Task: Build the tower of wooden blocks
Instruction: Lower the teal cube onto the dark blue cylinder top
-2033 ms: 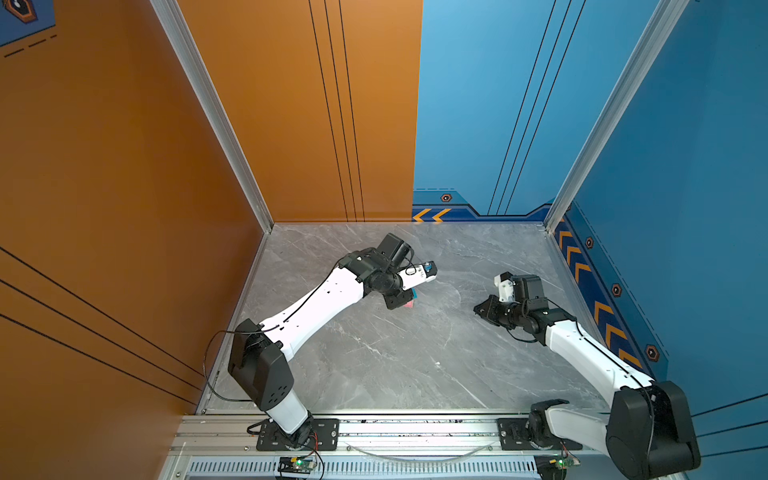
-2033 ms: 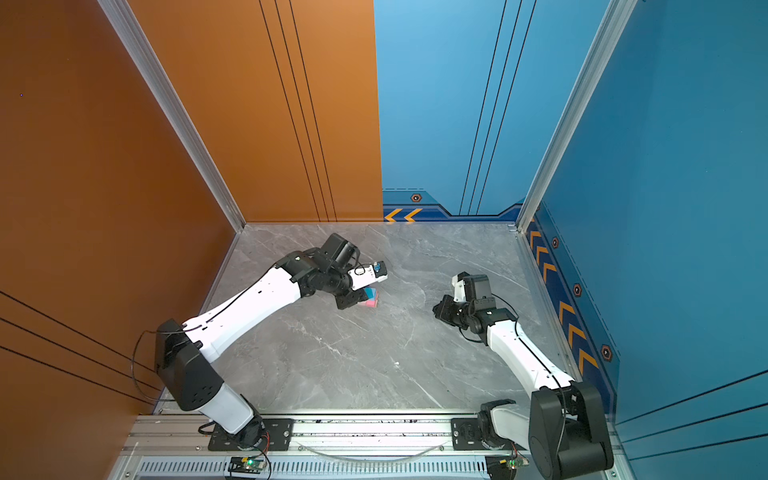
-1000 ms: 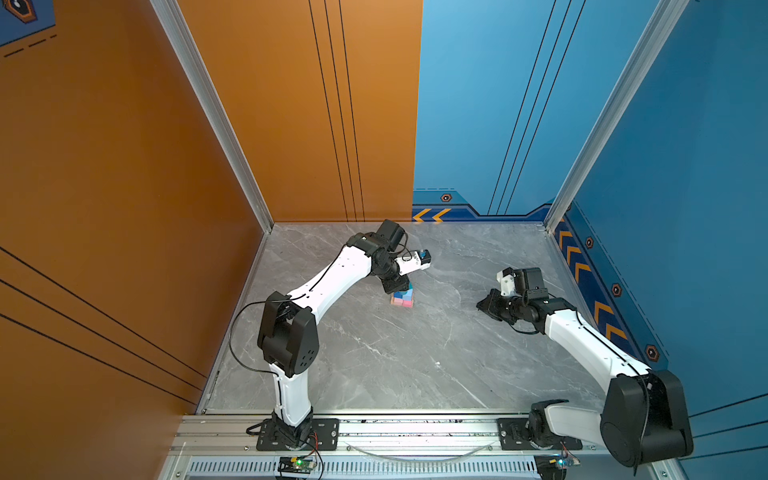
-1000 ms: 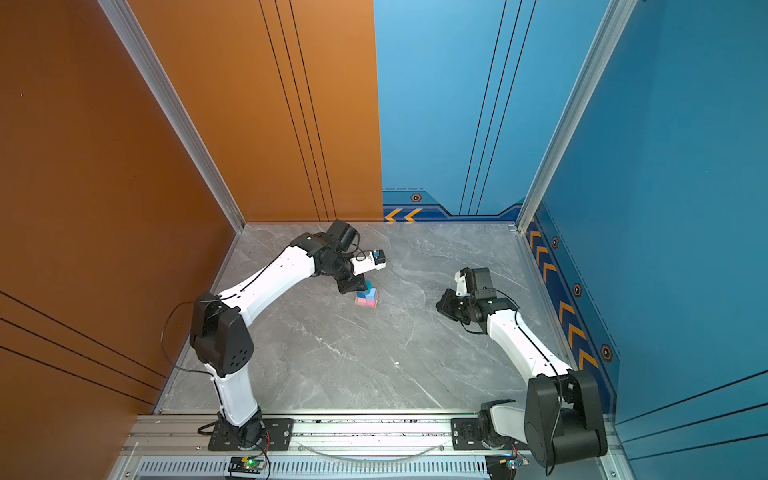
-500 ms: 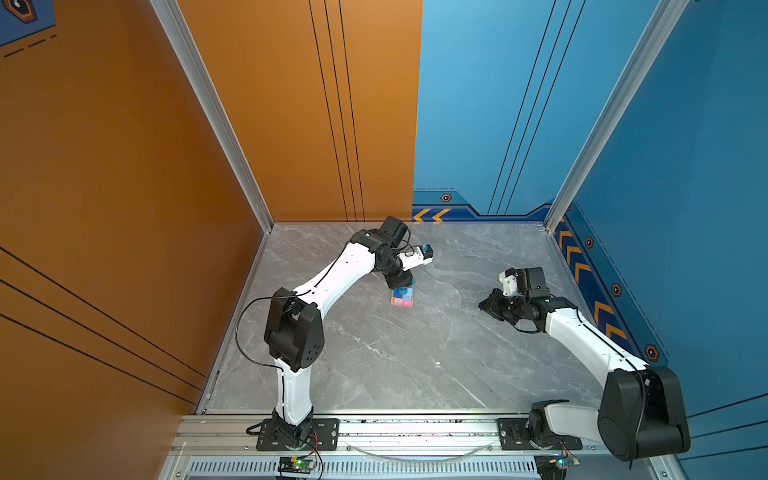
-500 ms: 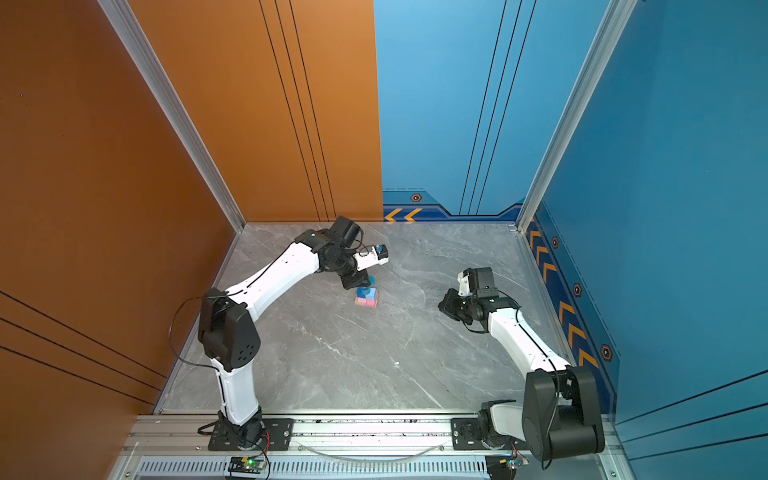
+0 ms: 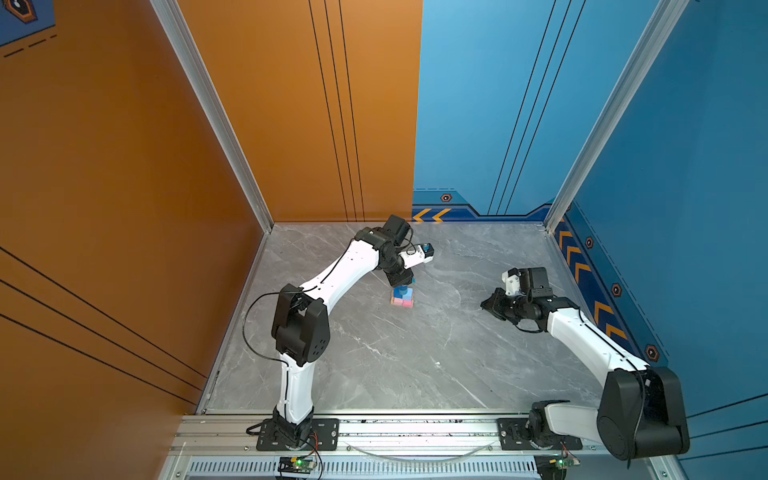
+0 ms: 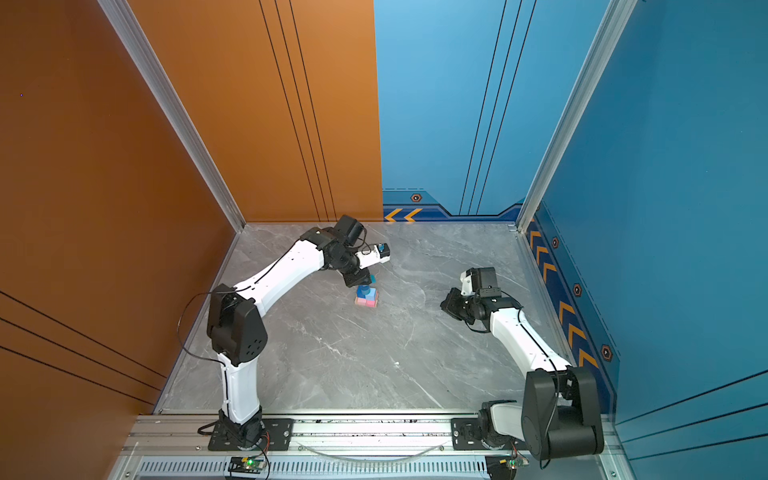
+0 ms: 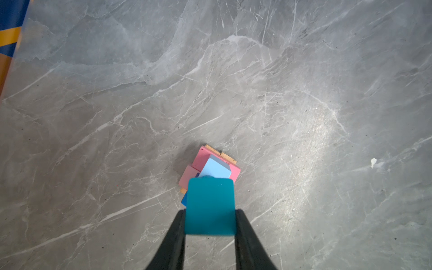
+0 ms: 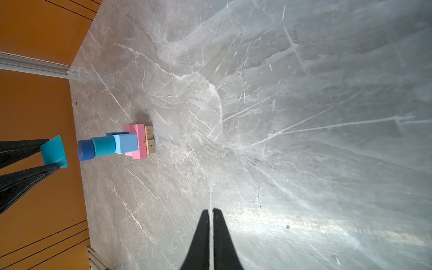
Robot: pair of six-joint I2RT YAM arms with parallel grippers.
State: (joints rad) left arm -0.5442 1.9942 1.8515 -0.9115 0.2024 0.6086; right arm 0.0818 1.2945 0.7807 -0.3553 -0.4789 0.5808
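The wood block tower (image 7: 402,300) (image 8: 366,300) stands mid-floor. The right wrist view shows its layers: tan bars (image 10: 149,140) at the base, pink bars (image 10: 139,142), a light-blue cube (image 10: 126,143) beside a dark-blue cube (image 10: 117,134), a teal cylinder (image 10: 104,146), and a dark-blue cylinder (image 10: 85,149) on top. My left gripper (image 9: 210,211) (image 7: 405,282) is shut on a teal cube (image 9: 210,205) (image 10: 54,152), held just above the top cylinder with a small gap. My right gripper (image 10: 210,210) (image 7: 486,305) is shut and empty, off to the tower's right.
The grey marble floor (image 7: 415,353) is walled by an orange panel (image 7: 124,208) on the left and blue panels (image 7: 685,208) at the back and right. The arms' mounting rail (image 7: 415,432) runs along the front edge.
The left arm's elbow has drawn slightly further in while its gripper keeps the teal cube over the tower. The right arm has barely moved.
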